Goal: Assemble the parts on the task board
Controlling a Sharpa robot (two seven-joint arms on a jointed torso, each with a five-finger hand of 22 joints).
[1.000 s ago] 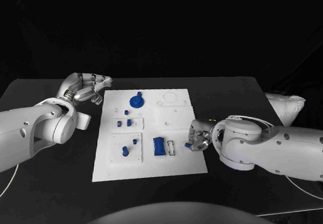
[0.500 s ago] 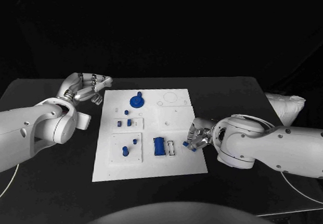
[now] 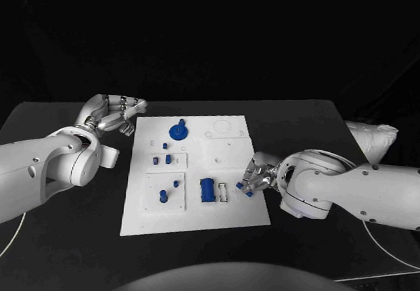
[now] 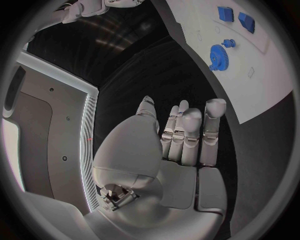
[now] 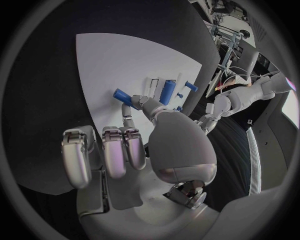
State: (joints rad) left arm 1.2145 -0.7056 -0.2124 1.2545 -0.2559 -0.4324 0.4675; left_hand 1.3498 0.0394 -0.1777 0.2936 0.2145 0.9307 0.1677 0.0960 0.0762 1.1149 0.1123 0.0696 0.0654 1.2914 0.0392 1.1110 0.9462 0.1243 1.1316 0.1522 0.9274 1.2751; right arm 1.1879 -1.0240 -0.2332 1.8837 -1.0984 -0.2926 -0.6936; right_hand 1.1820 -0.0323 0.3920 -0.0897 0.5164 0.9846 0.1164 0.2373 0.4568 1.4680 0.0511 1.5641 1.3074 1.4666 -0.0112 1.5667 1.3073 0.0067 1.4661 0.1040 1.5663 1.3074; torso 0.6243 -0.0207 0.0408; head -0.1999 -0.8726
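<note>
We see the task board (image 3: 195,215) as a smooth, matt white plate, and the parts (image 3: 208,189) on it look like smooth blue plastic with a faint sheen. The right hand (image 5: 134,150) and the left hand (image 4: 169,150) show brushed, silvery metal-like fingers with a satin gloss, carried on glossy white plastic arm shells (image 3: 363,191). The tabletop (image 3: 56,242) looks black and matt.

Empty left hand (image 4: 165,165) beside task board (image 4: 250,75)
</note>
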